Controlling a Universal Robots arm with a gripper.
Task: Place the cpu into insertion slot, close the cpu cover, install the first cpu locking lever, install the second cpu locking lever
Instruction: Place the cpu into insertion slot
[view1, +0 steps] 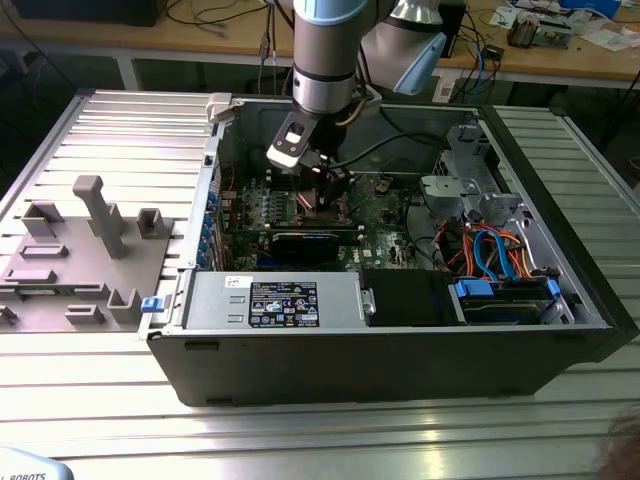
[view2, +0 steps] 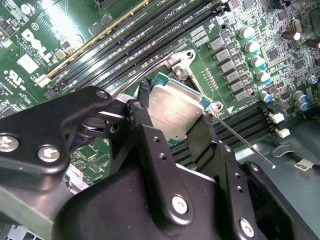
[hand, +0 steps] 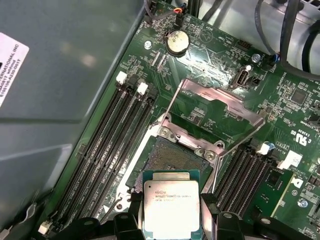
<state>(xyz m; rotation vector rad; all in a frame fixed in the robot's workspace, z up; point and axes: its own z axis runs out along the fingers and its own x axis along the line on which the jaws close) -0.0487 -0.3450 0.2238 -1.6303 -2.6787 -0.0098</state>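
Partly hidden by black fingers (view2: 150, 145), cpu (hand: 171, 202) clamped in end effector (hand: 171, 212) beside insertion slot (hand: 172, 156).

Exterior view: off the arm, set high, looking obliquely down into the open computer case (view1: 380, 340) on the tabletop (view1: 300, 430), mid distance. Both wrist views: close above the motherboard (hand: 210, 50), angled down. Shared: tool (view2: 174, 109), cpu (hand: 171, 207), memory slots (hand: 115, 140).

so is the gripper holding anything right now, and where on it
Yes: the gripper holds the chip by two opposite side edges, one finger on each, near the open socket.
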